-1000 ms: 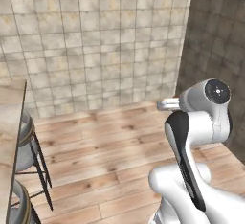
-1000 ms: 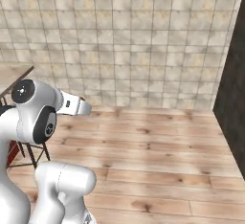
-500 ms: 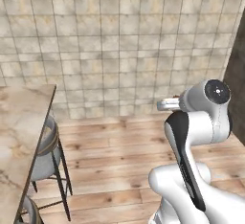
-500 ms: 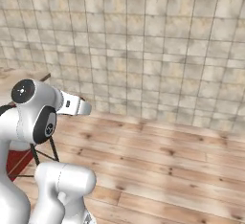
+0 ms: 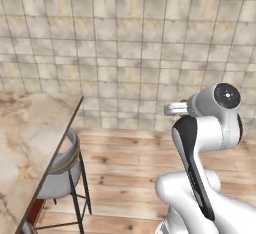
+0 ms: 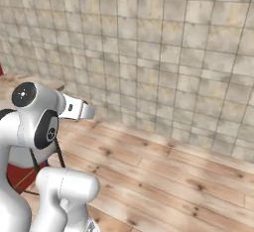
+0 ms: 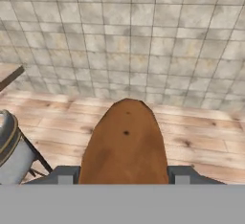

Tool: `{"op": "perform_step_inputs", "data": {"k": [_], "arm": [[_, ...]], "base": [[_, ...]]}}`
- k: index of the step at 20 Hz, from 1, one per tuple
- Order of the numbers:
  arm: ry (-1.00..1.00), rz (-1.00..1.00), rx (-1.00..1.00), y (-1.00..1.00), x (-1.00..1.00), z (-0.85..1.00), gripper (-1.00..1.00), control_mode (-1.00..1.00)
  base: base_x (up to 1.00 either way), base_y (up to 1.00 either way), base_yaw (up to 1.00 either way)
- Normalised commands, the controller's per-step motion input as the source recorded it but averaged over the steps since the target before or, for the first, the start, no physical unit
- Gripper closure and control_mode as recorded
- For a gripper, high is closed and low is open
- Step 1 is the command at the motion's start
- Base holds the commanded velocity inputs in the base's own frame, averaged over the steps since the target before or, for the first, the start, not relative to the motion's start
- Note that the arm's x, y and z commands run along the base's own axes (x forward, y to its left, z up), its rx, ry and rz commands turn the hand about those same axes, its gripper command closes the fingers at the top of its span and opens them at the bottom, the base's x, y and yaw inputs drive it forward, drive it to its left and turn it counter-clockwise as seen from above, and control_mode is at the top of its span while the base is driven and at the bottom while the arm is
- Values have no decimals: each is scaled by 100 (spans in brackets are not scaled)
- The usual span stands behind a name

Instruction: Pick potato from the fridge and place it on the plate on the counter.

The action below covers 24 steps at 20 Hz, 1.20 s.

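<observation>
Gripper [image 7: 125,179] clamped on one potato [image 7: 125,144], one stool [image 5: 62,170] nearby

Light was even and diffuse across all three views, with no visible source and no hard glare. The tiled wall [image 5: 130,48] appeared flat and mottled, slightly soft, its grout lines blurry toward the far edges. The wooden floor [image 6: 163,176] carried only faint shading. The white arm [image 5: 205,143] showed gentle gradients, darker underneath. In the hand view the potato [image 7: 125,144] loomed close, smooth and slightly blurred.
</observation>
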Motion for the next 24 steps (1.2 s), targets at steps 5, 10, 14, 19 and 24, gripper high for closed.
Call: {"op": "perform_step_inputs", "data": {"k": [5, 10, 14, 19, 24], "arm": [[0, 0, 0, 0, 0, 0, 100, 100], [0, 0, 0, 0, 0, 0, 100, 100], [0, 0, 0, 0, 0, 0, 100, 100], [0, 0, 0, 0, 0, 0, 100, 100], [0, 0, 0, 0, 0, 0, 100, 100]], "base": [[58, -43, 38], [51, -50, 38], [39, -64, 41], [29, -64, 42], [26, -57, 39]]}}
